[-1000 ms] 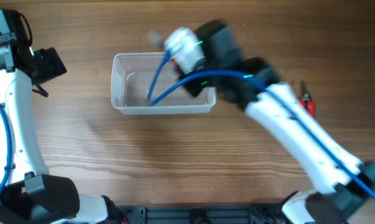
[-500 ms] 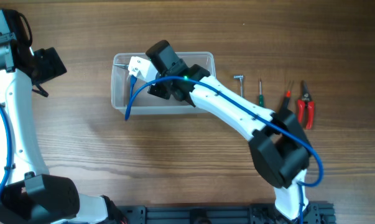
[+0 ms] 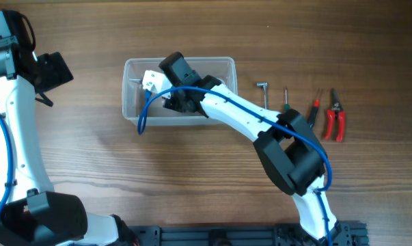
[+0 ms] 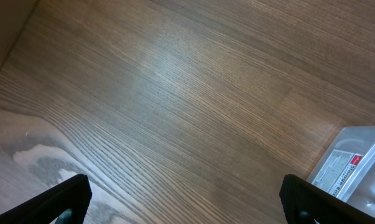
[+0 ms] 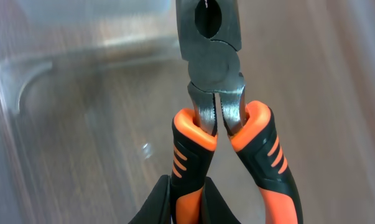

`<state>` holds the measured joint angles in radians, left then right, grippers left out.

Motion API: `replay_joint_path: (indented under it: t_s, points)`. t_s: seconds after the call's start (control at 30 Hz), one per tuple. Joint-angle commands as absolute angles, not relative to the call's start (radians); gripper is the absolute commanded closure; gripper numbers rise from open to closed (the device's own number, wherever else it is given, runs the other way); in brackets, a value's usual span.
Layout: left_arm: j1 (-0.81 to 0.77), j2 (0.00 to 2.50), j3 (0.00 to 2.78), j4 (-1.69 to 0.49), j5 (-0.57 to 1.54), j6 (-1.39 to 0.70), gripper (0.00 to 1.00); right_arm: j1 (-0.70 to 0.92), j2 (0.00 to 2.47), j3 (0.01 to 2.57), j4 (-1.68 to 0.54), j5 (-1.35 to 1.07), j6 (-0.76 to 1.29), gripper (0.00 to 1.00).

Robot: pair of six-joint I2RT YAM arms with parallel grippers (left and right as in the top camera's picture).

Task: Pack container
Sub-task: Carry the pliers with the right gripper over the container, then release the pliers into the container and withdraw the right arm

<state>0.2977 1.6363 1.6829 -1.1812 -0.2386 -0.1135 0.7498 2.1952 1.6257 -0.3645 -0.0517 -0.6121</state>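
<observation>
The container is a clear rectangular tub lying left of the table's centre. My right gripper reaches into its left half and is shut on one handle of a pair of pliers with orange and black grips. In the right wrist view the fingers clamp the left handle, and the steel nose points away over the tub's see-through floor. The pliers' tip shows near the tub's left wall. My left gripper hangs far left, open over bare wood, with a corner of the tub at its right.
Right of the tub lie an L-shaped key, a green-handled screwdriver, a red screwdriver and red-handled cutters. A blue cable loops over the tub's front left corner.
The right arm has swung and turned over the tub, carrying the pliers to its left half. In the last half second it only edged lower. The left arm has stayed still.
</observation>
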Motion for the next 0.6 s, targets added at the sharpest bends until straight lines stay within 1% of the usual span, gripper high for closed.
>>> replay_joint_path:
  t_s: [0.0,0.03,0.1,0.33,0.37,0.4,0.43,0.47,0.5,0.57]
  points:
    - [0.302,1.639,1.682,-1.179,-0.244,-0.112,0.0,0.746,2.201,1.634,-0.356,-0.067,-0.625,0.96]
    - [0.302,1.639,1.682,-1.179,-0.244,-0.112,0.0,0.744,2.201,1.634,-0.355,-0.068,-0.625,0.96]
    - [0.301,1.639,1.682,-1.179,-0.244,-0.112,0.0,0.74,2.202,1.634,-0.352,-0.067,-0.625,0.91]
    - [0.301,1.639,1.682,-1.179,-0.244,-0.112,0.0,0.727,2.202,1.634,-0.35,-0.067,-0.624,0.91]
    - [0.301,1.639,1.682,-1.179,-0.244,-0.112,0.0,0.726,2.202,1.634,-0.349,-0.067,-0.625,0.9]
    - [0.301,1.639,1.682,-1.179,-0.244,-0.112,0.0,0.726,2.202,1.634,-0.348,-0.064,-0.625,0.82]
    - [0.301,1.639,1.682,-1.179,-0.244,-0.112,0.0,0.726,2.202,1.634,-0.346,-0.057,-0.625,0.71]
    - [0.301,1.639,1.682,-1.179,-0.244,-0.112,0.0,0.726,2.201,1.634,-0.343,-0.044,-0.624,0.56]
    - [0.302,1.639,1.682,-1.179,-0.244,-0.112,0.0,0.726,2.201,1.634,-0.339,-0.033,-0.624,0.52]
    - [0.301,1.639,1.682,-1.179,-0.244,-0.112,0.0,0.728,2.192,1.635,-0.324,0.017,-0.624,0.5]
